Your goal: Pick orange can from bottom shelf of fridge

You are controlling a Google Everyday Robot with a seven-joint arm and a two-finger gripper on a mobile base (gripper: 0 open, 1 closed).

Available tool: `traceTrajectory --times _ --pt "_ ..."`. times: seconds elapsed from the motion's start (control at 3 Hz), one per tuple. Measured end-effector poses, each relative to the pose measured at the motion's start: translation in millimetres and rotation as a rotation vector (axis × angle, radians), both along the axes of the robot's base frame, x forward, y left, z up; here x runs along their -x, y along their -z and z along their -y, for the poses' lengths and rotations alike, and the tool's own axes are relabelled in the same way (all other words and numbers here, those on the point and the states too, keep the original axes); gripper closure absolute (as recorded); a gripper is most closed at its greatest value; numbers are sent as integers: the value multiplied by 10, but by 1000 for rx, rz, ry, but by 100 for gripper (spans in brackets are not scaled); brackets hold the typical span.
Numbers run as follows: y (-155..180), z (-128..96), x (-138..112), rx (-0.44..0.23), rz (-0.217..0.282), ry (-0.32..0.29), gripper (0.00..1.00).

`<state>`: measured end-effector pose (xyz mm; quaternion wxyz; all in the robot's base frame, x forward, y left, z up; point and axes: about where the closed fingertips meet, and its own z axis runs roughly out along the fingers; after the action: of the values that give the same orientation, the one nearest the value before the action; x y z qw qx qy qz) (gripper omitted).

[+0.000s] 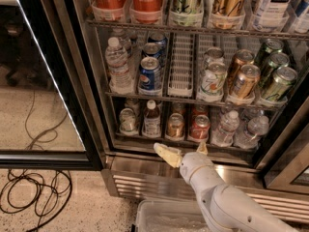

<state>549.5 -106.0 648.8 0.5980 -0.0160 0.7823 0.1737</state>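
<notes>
The fridge (90, 105) stands with its glass door swung open. On the bottom shelf (145, 140) the orange can (175, 125) stands in a lane between a small brown bottle (151, 120) and a redder can (199, 127). My gripper (182, 151) is open, just below and in front of the shelf's front edge, under the orange and red cans. One cream finger (164, 153) points left and the other (202, 148) points up by the red can. It holds nothing. My white arm (227, 202) comes in from the lower right.
A silver can (128, 120) and water bottles (225, 127) share the bottom shelf. Upper racks hold taller cans and bottles. The ribbed steel base (145, 185) lies below. The open door (43, 81) and floor cables (29, 192) are at the left. A clear plastic bin (164, 219) is at the bottom.
</notes>
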Motion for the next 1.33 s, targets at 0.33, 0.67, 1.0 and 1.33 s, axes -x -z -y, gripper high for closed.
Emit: traceTrajectory --times 0.33,0.67,1.0,1.33 --pt "7 -16 -18 -6 10 0 0" --pt "52 -10 -30 -22 22 2 10" --pt "108 2 -68 -29 26 18 12" --pt "166 -56 -125 -32 25 7 4"
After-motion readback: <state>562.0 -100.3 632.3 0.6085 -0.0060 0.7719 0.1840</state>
